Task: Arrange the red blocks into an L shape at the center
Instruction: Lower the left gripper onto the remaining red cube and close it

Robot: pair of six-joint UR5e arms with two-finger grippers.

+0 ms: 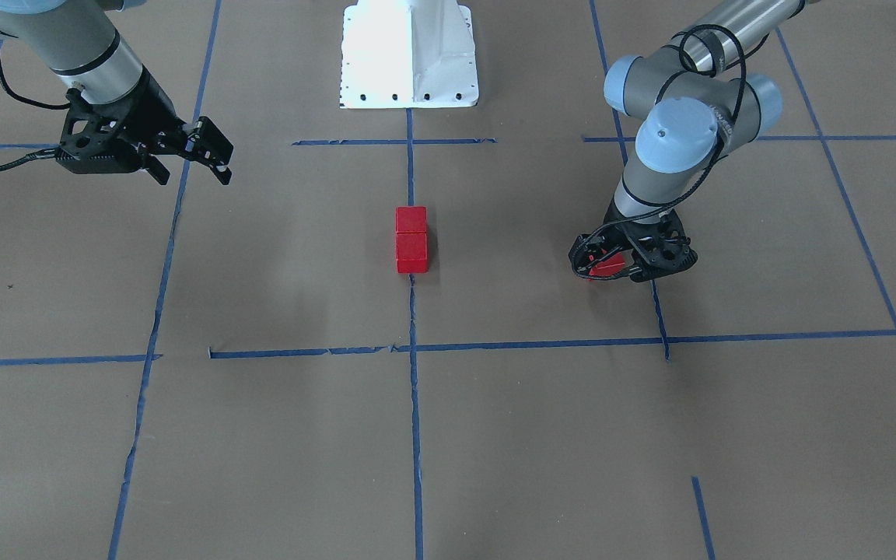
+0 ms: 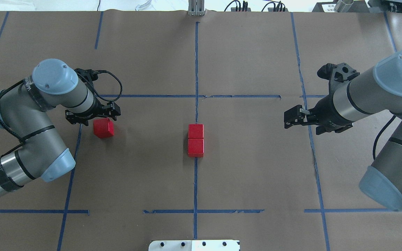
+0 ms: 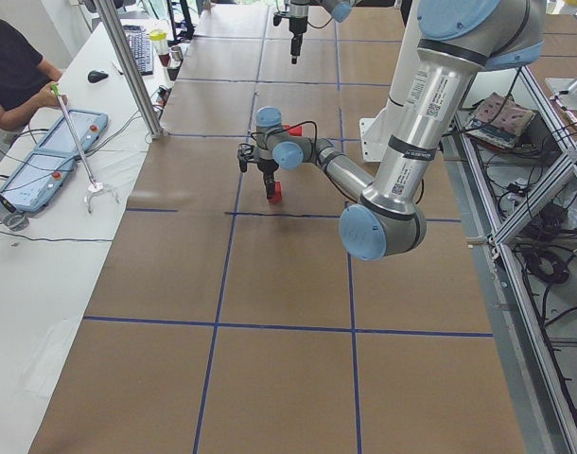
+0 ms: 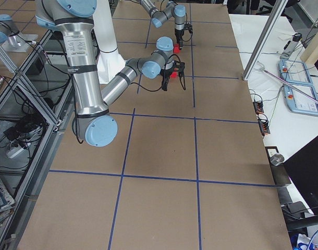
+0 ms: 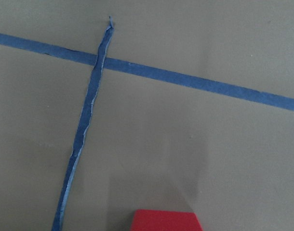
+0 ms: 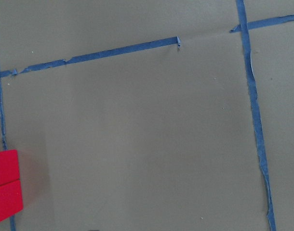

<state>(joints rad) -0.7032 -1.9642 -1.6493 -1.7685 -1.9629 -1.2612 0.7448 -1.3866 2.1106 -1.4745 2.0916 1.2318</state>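
Lying at the center (image 2: 229,150) of the overhead view, two red blocks (image 2: 195,132) touch each other in a short column upon the vertical blue tape line (image 2: 196,62); it is a straight pair, not yet an L. The third red block (image 2: 103,128) is in the left middle of this view, well apart from them. The left gripper (image 1: 613,260) points down over it, but whether its jaws press on it I cannot tell. The right gripper (image 2: 288,118) hangs at the right middle, jaws apart, holding nothing.

Silver arms (image 2: 354,101), pale-blue joint caps (image 2: 52,75), black cables (image 2: 118,83), black claws (image 2: 287,118).
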